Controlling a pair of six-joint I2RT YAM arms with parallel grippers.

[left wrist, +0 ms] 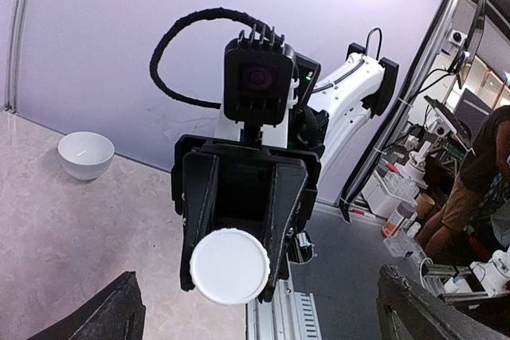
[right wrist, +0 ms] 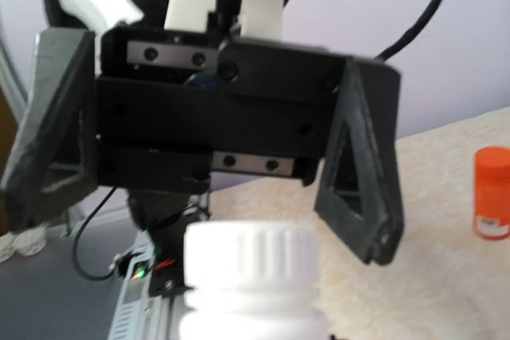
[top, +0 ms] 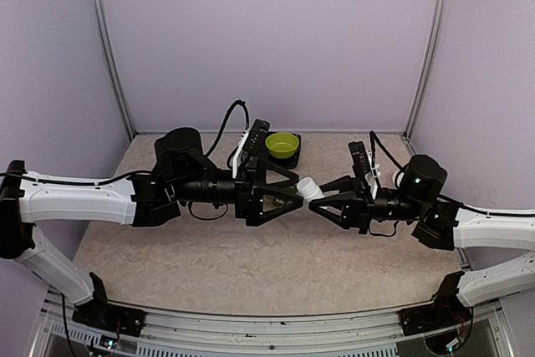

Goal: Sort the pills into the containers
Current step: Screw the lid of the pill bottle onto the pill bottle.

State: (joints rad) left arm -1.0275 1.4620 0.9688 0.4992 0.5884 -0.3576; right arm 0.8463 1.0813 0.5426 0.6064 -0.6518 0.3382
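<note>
**Item: white bottle** (right wrist: 255,276), ribbed cap (left wrist: 229,267) on. It is held off the tabletop (top: 209,265), mid-air between the two arms at the centre of the workspace.

**Hold:** the right pincer (top: 324,198) is clamped narrow on the bottle body and lays it roughly level, cap end towards the other arm. This probably presents the cap for unscrewing or a hand-over, so the contents can be reached.

**Opposite:** the left pincer (top: 292,191) is spread wide. Its two fingers flank the line of the cap but stand apart from it, gripping nothing. The spread suits a close onto the cap. The views do not show whether the cap is tight or loose.

**Surroundings:**
- A green bowl (top: 282,145) stands at the far edge of the tabletop, behind the left wrist.
- A white bowl (left wrist: 86,154) stands on the tabletop, well apart from the bottle, in the left wrist view.
- An orange vial (right wrist: 492,193) stands upright at the edge of the right wrist view.

**Not established:**
- No pills show, and the bottle wall is opaque, so its fill is unknown.
- The bottle's contents cannot be made out in any view. A dark shape beside the green bowl is too indistinct to name.
- The bottle's lower body is cut off by the frame in the right wrist view, and in the left wrist view the cap hides the body.
- The right wrist view is soft, so no label can be read.
</note>
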